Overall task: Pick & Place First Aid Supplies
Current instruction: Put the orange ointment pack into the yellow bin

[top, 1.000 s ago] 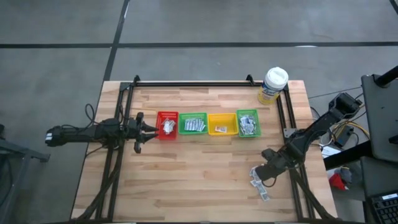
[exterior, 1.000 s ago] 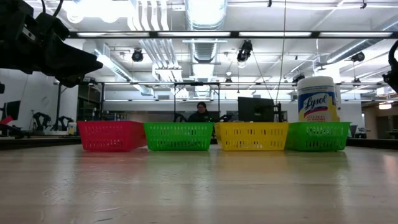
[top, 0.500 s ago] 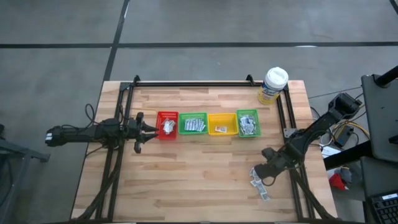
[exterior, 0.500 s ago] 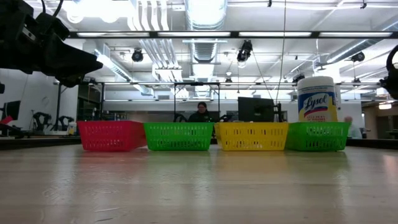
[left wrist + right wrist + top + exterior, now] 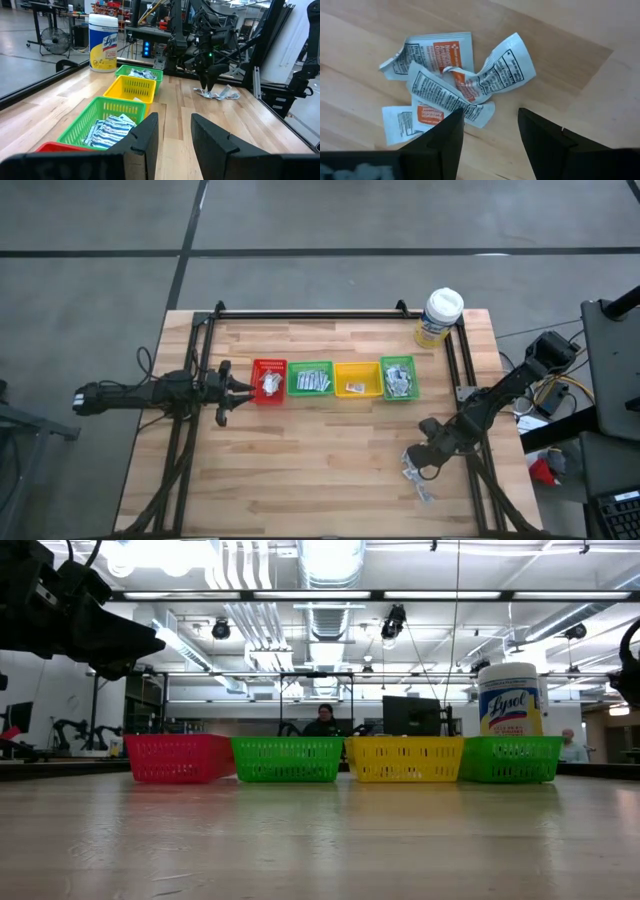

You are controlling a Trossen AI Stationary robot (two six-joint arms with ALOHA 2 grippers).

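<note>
At the table's point(image 5: 300, 480) 9 o'clock edge the left gripper point(image 5: 243, 387) waits beside the red bin point(image 5: 268, 380), jaws parted and empty, with bare wood across most of the near half. Four bins holding sachets run in a row toward 3 o'clock. At 4 o'clock, near the right edge, the right gripper point(image 5: 489, 131) hovers over a loose sachet pile point(image 5: 457, 82), jaws wide and empty, the pile just ahead of the fingertips.

This is a robotics lab or workshop: exposed ceiling ducts point(image 5: 330, 565) and strip lights fill the top of the low view, a person point(image 5: 324, 721) sits by a monitor point(image 5: 412, 716) mid-frame, and other robot arms point(image 5: 75, 730) stand at far left.
</note>
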